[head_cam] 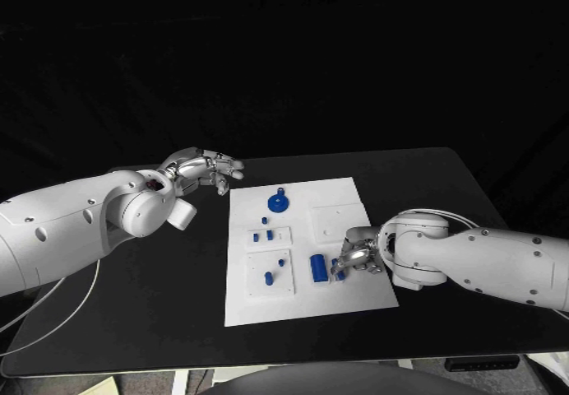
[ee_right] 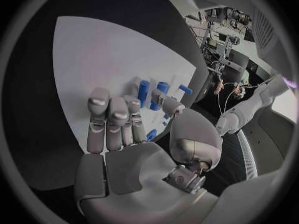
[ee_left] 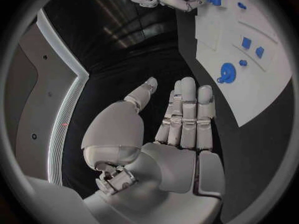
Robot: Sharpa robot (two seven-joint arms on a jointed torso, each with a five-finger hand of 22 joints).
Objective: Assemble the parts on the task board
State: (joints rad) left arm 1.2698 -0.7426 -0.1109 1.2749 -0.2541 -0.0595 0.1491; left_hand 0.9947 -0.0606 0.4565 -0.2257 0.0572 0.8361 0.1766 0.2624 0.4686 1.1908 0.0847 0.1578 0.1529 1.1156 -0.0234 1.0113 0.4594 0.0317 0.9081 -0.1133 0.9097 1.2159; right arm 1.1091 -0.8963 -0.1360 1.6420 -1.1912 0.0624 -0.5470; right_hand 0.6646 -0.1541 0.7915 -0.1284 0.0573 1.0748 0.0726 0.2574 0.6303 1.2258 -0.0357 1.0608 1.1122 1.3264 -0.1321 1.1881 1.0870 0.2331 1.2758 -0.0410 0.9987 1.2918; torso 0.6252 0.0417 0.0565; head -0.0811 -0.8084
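The white rectangular task board (head_cam: 338,292) lay in the middle of the black tabletop (head_cam: 142,321). The right hand (head_cam: 359,257) hovered low over the board's near right part, just beside a blue cylinder part (head_cam: 318,267) lying on its side; its fingers (ee_right: 109,117) were curled together, and whether the thumb pinched a small blue piece I could not tell. The left hand (head_cam: 204,171) hung off the board's far left corner, fingers loosely apart, holding nothing. A round blue disc part (head_cam: 278,203) and small blue pegs (head_cam: 268,236) sat further up the board. The step in hand seemed to be fetching or seating the small blue piece beside the cylinder; next, that called for closing the fingers squarely around it.
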